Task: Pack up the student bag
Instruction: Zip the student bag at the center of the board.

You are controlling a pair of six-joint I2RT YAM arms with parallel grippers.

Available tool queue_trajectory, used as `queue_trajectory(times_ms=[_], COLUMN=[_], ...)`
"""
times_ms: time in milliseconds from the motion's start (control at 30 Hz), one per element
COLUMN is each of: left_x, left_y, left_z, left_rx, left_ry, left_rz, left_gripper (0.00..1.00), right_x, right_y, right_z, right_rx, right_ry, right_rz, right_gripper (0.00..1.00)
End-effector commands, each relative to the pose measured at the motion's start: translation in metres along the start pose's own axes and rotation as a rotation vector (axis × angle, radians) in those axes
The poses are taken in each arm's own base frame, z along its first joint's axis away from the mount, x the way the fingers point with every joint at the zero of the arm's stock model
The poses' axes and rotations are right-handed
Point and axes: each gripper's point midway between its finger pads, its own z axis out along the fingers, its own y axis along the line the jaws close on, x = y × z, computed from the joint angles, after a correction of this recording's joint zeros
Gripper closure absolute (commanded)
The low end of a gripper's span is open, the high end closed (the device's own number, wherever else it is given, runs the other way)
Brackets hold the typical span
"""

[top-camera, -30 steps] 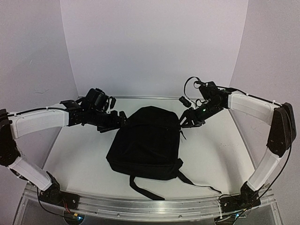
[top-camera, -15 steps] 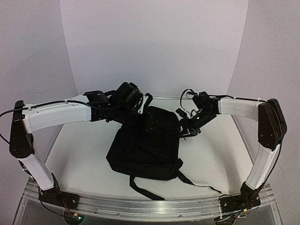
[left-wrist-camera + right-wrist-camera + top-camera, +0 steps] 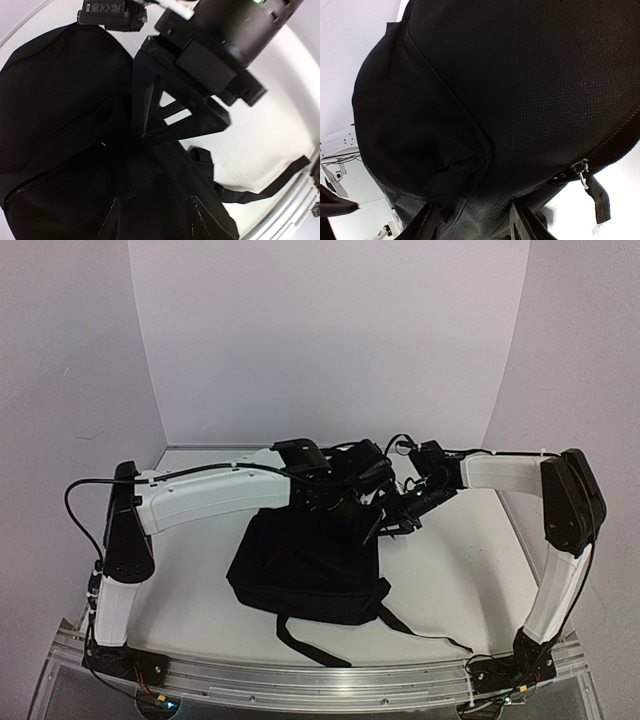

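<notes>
The student bag (image 3: pixel 305 565) is a large black fabric backpack lying flat mid-table, straps (image 3: pixel 310 645) trailing toward the near edge. My left gripper (image 3: pixel 365 518) reaches across the bag's far right corner. In the left wrist view its fingers (image 3: pixel 114 220) stand apart just over the bag's fabric (image 3: pixel 60 100). My right gripper (image 3: pixel 400 515) is at the same corner and shows from the side in the left wrist view (image 3: pixel 170 117). In the right wrist view its fingers (image 3: pixel 522 220) stand apart with bag fabric (image 3: pixel 520 75) bulging between them. A zipper pull (image 3: pixel 582 170) hangs at the right.
White table (image 3: pixel 470 560) enclosed by pale walls, with a metal rail (image 3: pixel 320 680) along the near edge. One loose strap (image 3: pixel 260 187) runs over the table to the bag's right. The two grippers are very close together at the bag's far right corner.
My left arm has swung from the bag's far left across to its far right corner. My right gripper has moved slightly left and down onto the same corner. The bag has not moved.
</notes>
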Motion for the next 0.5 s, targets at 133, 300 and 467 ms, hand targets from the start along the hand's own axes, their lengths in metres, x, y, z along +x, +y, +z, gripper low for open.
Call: queue_trajectory(times_ms=[133, 300, 467], left_x=[-0.002, 0.001, -0.003], left_y=[0.018, 0.021, 0.028], left_z=[0.001, 0.011, 0.012], left_rx=[-0.123, -0.154, -0.197], left_ry=[0.035, 0.052, 0.036], left_rz=[0.052, 0.064, 0.064], left_gripper=[0.57, 0.59, 0.64], right_x=[0.001, 0.002, 0.002], right_y=[0.016, 0.019, 0.023], right_z=[0.003, 0.002, 0.001], right_rx=[-0.098, -0.110, -0.128], right_ry=[0.006, 0.006, 0.008], right_rz=[0.011, 0.013, 0.016], right_gripper=[0.52, 0.52, 0.52])
